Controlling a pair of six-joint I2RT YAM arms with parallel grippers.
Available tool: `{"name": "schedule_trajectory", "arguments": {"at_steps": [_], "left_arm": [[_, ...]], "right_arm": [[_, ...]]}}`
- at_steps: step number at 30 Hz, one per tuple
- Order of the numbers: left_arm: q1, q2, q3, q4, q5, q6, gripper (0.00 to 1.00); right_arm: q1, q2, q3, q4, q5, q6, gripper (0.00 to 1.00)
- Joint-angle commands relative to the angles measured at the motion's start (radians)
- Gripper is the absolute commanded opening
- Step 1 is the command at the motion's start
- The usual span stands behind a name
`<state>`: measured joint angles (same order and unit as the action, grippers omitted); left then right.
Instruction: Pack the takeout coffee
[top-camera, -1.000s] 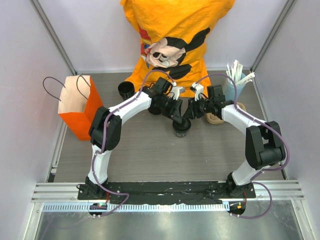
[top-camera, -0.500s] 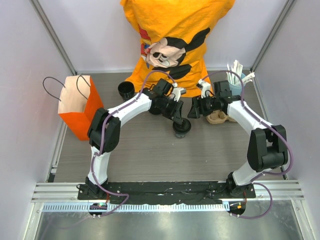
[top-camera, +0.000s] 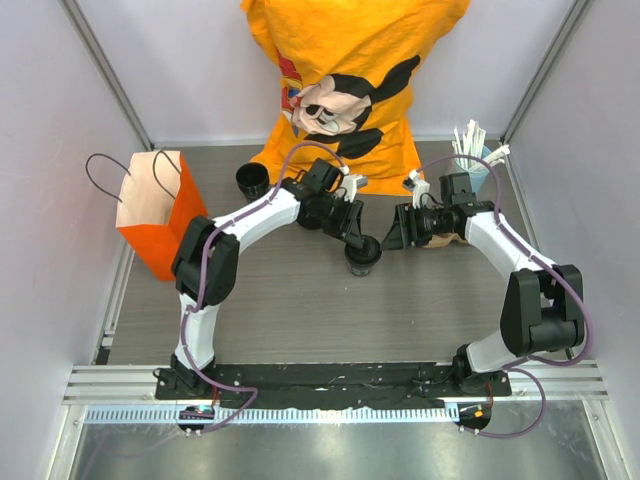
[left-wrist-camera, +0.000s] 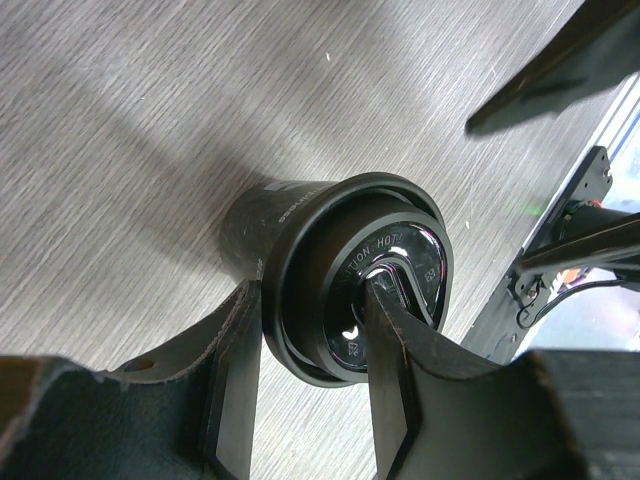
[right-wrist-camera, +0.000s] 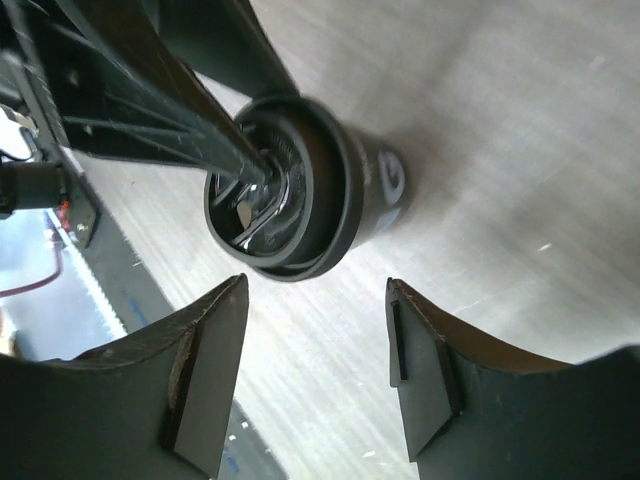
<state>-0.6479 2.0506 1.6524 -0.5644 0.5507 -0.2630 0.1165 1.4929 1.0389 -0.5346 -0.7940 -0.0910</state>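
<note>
Robotics lab test cell: a white-and-black robot arm at left of frame and its twin at right stand bolted to a black base rail along the lower edge of a grey wood-grain bench. Pale wall panels on metal posts box it in, and an orange cartoon-mouse T-shirt is at top centre.

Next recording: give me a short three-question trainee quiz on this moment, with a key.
1. True or false: the right pincer is shut on the takeout coffee cup.
2. Which pincer pinches the cup's lid at its rim? A) left B) right C) neither
3. Fill in: in the top view, the orange paper bag stands to the cup's ____.
Key: 1 false, it stands open, apart from the cup. 2 A, the left pincer. 3 left.
</note>
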Motion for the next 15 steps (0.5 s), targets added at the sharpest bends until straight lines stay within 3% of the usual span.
{"name": "schedule_trajectory", "arguments": {"at_steps": [1, 15], "left_arm": [[0.007, 0.063, -0.08, -0.057, -0.244, 0.054, 0.0], [0.007, 0.051, -0.097, -0.034, -0.245, 0.039, 0.0]], "right_arm": [[0.0, -0.002, -0.036, 0.024, -0.047, 0.036, 0.62], [-0.001, 0.061, -0.042, 0.081, -0.011, 0.07, 0.58]]}}
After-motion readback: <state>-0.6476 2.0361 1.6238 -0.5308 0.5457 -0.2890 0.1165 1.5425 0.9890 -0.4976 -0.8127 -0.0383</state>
